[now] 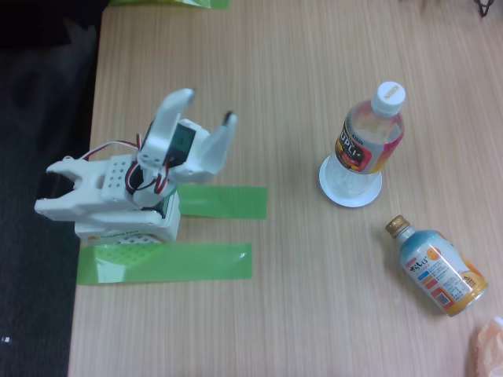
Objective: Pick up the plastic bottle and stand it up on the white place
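White plastic robot arm [118, 188] of blocky printed segments; perforated white panel on the base. Black servo bodies set between the shells. Red, white and black cables loop beside the joints. White two-finger gripper [208, 110], one fingertip dark.

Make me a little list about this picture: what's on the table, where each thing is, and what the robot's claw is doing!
plastic bottle: standing on the white plate
other bottle: gold cap, lying on its side, lower right of the plate
gripper: open, holding nothing, left of the bottles
green tape: strips by the arm's base
table: light wood
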Controlling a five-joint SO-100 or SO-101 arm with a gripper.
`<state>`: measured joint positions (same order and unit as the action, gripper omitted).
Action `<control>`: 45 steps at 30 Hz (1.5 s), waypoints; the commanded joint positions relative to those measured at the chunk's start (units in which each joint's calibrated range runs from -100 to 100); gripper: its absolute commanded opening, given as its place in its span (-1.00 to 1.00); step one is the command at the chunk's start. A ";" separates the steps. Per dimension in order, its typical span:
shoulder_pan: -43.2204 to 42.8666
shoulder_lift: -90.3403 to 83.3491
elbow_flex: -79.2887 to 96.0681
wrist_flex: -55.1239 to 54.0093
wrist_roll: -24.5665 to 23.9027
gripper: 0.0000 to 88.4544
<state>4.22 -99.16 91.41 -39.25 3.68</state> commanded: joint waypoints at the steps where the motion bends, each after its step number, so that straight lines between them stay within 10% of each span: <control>1: 0.08 -0.17 3.61 -13.11 0.33 -0.62; 11: 1.85 -0.17 5.87 -33.28 -2.97 -0.97; 21: 5.19 -0.17 6.59 -44.27 -10.58 -0.87; 45: 5.04 -0.17 7.95 -59.63 -10.58 -0.97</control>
<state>9.45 -99.24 99.10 -97.79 -6.78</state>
